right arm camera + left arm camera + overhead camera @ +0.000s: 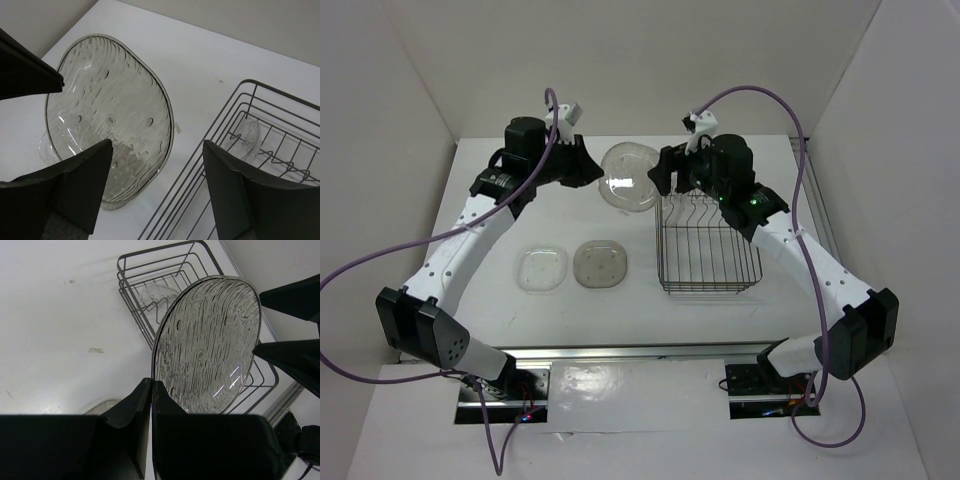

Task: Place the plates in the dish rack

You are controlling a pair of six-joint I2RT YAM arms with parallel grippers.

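On the ribbed plate [207,345] I lose the lower rim between the fingers of the left gripper [151,390], and the plate blocks the middle of the dish rack [125,282] beyond them (both its ends show). To the right of the right gripper [157,145] the rack runs off frame, and a clear shape [248,137] among its tines is too faint to name.

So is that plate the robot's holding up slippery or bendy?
Probably stiff: the plate holds its shape though pinched by just one edge in the left gripper. Likely light, since it looks thin and see-through. Its glossy surface might slip.
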